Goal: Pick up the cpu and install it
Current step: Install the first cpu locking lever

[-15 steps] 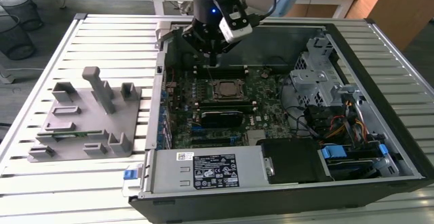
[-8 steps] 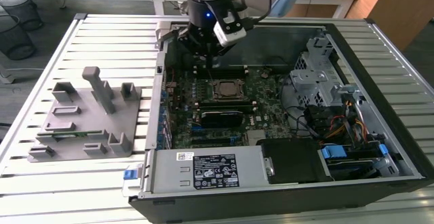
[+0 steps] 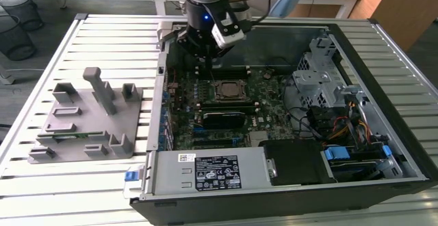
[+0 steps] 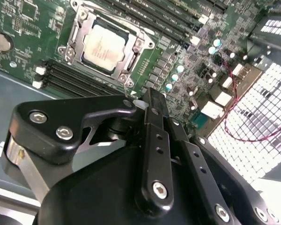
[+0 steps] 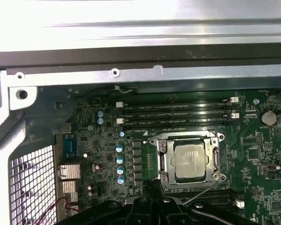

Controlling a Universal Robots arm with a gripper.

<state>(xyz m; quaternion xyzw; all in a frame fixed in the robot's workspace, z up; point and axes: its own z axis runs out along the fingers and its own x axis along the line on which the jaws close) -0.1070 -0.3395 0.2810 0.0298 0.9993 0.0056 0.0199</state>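
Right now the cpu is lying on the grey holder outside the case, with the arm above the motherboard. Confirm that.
Not quite. The cpu sits in the motherboard socket inside the case, as both wrist views show. The arm is indeed above the motherboard.

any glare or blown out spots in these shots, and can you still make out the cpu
In the second wrist view the perforated case panel is blown out white; in the first wrist view the case's metal wall glares. The cpu reads clearly in both wrist views, darker in the exterior view.
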